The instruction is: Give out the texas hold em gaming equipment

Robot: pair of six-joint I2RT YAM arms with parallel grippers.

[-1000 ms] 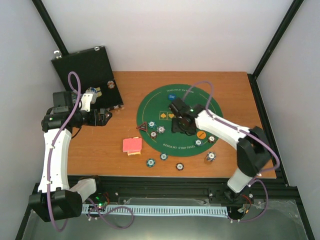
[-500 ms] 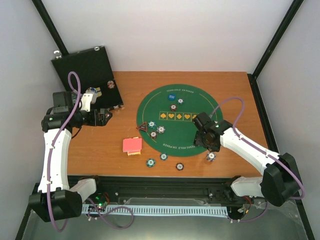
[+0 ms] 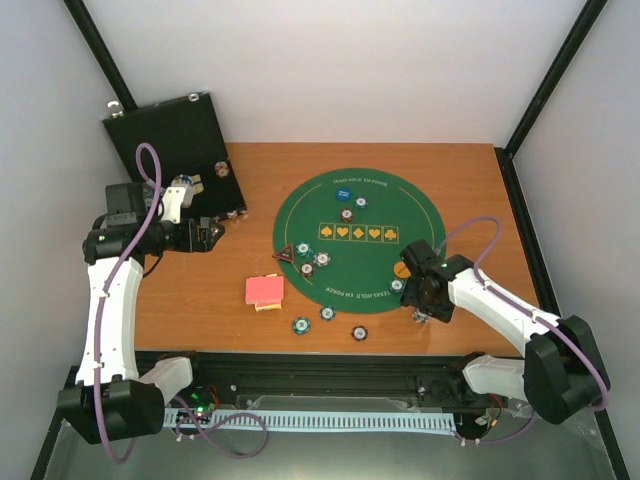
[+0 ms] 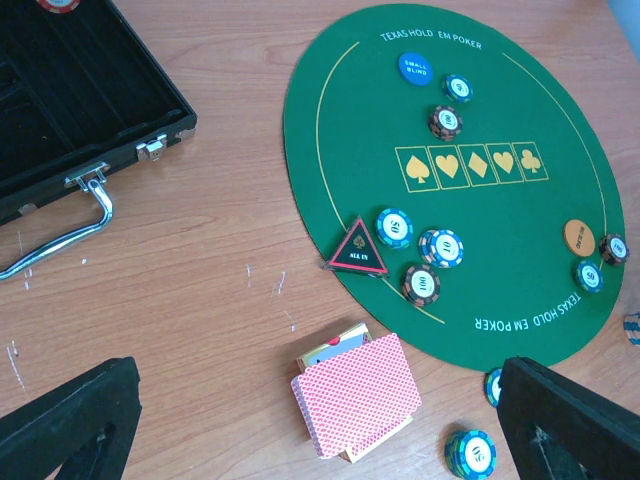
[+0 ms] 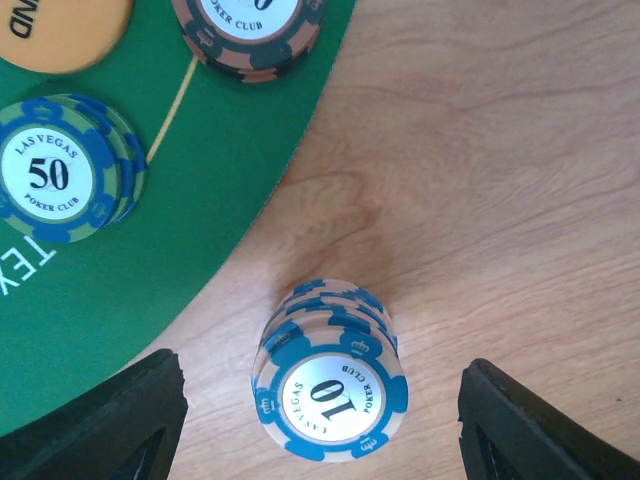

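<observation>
The short stack of blue-and-white striped poker chips marked 10 (image 5: 330,385) stands on the brown wooden table (image 5: 480,200), just off the curved rim of the round green felt mat (image 5: 120,300). My right gripper (image 5: 322,405) hangs straight above it. Its two black fingers (image 5: 110,425) are spread wide, one on each side of the stack and neither touching it, so it has hold of nothing. I read this as lining up for a grasp, since the stack sits outside the playing area.

Just inside the rim lie a teal-striped 50 chip stack (image 5: 60,178), a brown-edged chip (image 5: 250,25) and a flat orange button (image 5: 55,25), grouped like one player's place.

Further out, the left gripper (image 4: 320,425) hovers above the table beside the open black chip case (image 4: 70,100), with its jaws wide apart and empty. Below it lies the red-backed deck of playing cards (image 4: 355,395), off the mat and undealt. The dark triangular ALL IN marker (image 4: 358,250) and three striped chips (image 4: 440,248) sit at the mat's near edge. I judge the cards are that arm's job. The two arms are well apart, so neither should cross the other.
</observation>
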